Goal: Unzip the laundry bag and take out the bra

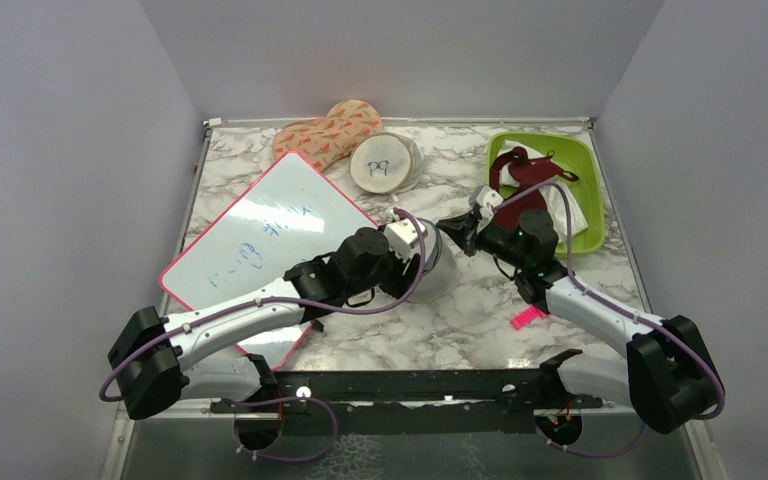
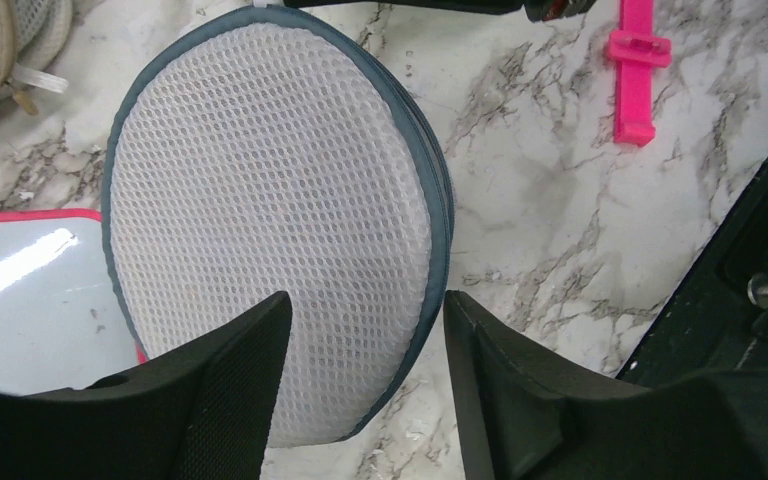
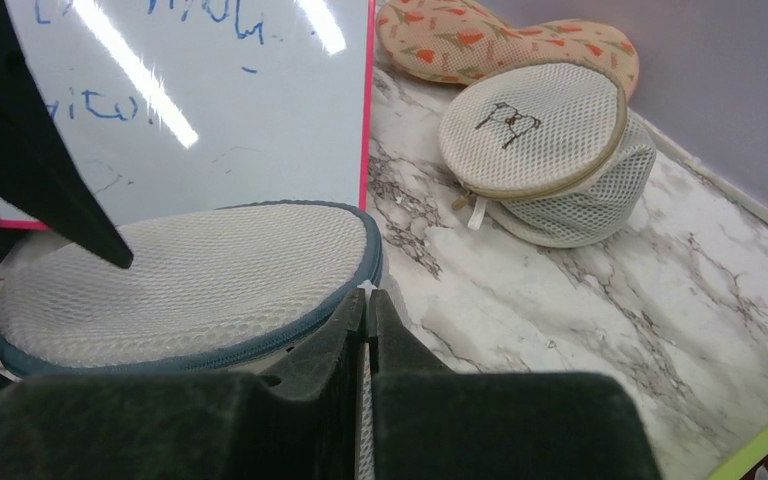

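top: above and behind me, looking down | my left wrist: close over laundry bag [image 2: 270, 220] | right: low beside it

Whiteboard [image 1: 260, 235]: we see blue scribbles, pink frame.
Beige pouch [image 1: 382, 165]: just beside the flowered cushion [image 1: 325, 135].
Green bin [image 1: 570, 150]: holds a dark red garment [image 1: 528, 172].
Pink clip [image 1: 528, 318]: on marble table [image 1: 440, 320].

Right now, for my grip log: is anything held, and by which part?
Left gripper: open over the laundry bag, holding nothing. Right gripper: shut at its rim on a thin white strip, likely the zip pull.
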`<state>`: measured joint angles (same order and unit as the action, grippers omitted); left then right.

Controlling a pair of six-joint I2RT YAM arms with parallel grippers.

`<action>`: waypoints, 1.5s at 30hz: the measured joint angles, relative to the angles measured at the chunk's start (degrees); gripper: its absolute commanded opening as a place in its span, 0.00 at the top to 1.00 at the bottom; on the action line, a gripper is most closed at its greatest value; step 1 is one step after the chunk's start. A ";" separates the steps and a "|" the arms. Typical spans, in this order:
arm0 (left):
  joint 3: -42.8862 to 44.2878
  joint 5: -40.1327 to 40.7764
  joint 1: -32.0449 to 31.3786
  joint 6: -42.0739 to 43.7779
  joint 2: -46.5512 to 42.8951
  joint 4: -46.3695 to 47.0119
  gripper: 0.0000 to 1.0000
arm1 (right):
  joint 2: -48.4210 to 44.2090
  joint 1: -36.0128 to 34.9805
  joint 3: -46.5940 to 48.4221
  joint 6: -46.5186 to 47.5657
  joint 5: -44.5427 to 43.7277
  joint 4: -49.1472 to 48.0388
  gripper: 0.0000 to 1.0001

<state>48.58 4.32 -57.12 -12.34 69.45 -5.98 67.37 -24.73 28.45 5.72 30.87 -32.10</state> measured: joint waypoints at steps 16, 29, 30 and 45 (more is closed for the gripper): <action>10.36 1.64 -0.02 -10.29 10.97 -0.11 0.32 | -2.75 0.00 -5.11 -6.88 0.09 -3.72 0.99; 16.96 6.38 -0.39 -9.29 17.05 -3.19 0.75 | -6.84 0.00 -6.49 -8.09 0.07 -4.33 0.99; 16.96 6.49 -0.39 -8.90 17.05 -3.43 0.75 | -6.86 0.00 -6.49 -8.09 0.07 -4.35 0.99; 16.96 6.51 -0.39 -3.21 16.20 -5.35 1.00 | -5.66 -0.02 -6.45 -8.07 -0.28 -3.89 0.99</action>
<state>65.54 10.83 -57.52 -15.55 85.65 -11.33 61.71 -24.75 22.00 -2.35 30.59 -35.99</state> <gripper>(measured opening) 0.012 0.012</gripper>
